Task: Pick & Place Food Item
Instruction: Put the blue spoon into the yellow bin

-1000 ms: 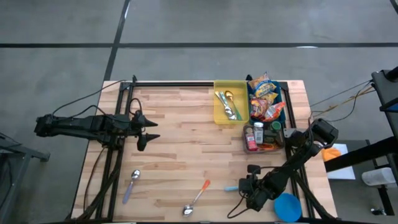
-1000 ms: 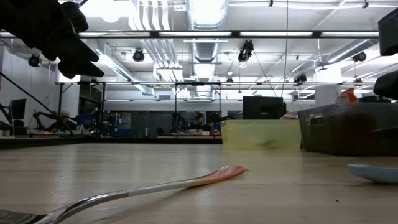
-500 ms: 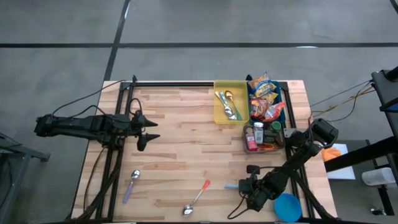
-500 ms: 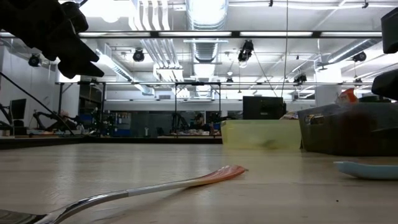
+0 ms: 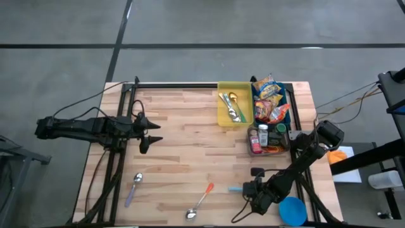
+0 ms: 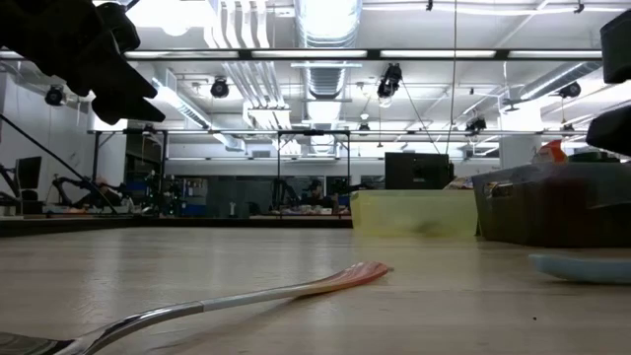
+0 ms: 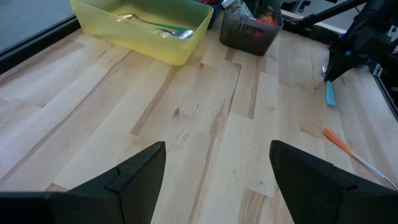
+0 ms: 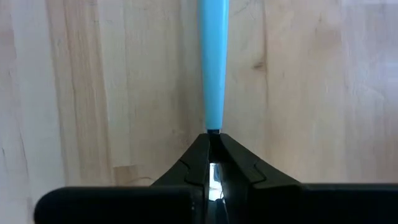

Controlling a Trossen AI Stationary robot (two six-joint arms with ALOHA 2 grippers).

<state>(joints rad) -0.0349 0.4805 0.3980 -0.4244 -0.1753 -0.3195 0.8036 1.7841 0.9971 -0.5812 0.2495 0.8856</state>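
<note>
Near the table's front right edge, the right gripper (image 8: 212,140) is pinched shut on the end of a blue utensil handle (image 8: 212,62) lying on the wood, beside a blue bowl (image 5: 293,209). Farther left, the left gripper (image 7: 217,168) hovers wide open, holding nothing.

No text, label, brand, number or sign can be read anywhere. The colourful printed snack packets (image 5: 268,95) in the dark bin (image 5: 290,101) and the small labelled jars (image 5: 258,138) beside them carry print, but it is too small to make out.
</note>
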